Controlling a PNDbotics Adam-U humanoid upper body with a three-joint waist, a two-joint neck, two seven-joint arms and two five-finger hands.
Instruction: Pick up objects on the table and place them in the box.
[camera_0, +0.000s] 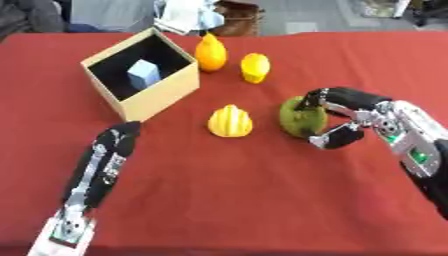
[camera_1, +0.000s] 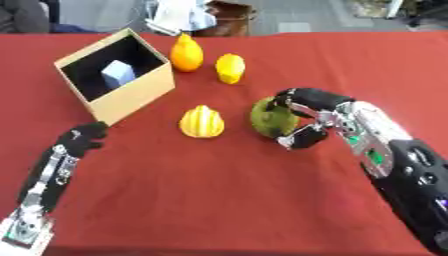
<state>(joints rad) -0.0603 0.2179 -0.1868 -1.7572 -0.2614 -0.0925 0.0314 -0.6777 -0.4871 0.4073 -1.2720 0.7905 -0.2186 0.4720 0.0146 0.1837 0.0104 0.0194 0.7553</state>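
**Right hand closing on green fruit**

Right hand (camera_0: 350, 120) has fingers and thumb curled round the round, matte green fruit (camera_0: 302, 117), which sits on the red cloth counter (camera_0: 262, 200).

Risk: rounded skin could roll out on lift, bumping the ribbed yellow toy croissant just left of the hand.

Cardboard box (camera_0: 166, 92), black-lined, lies well to the far left, 1 pale blue block (camera_0: 143, 73) inside. Left hand (camera_0: 118, 142) rests extended, holding nothing.

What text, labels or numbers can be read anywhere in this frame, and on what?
None can be read. The cardboard box, the pale blue block inside it and the fruits carry no print. The left hand has pale marks on its back, too blurred to read. The right hand, around the green fruit, shows none.
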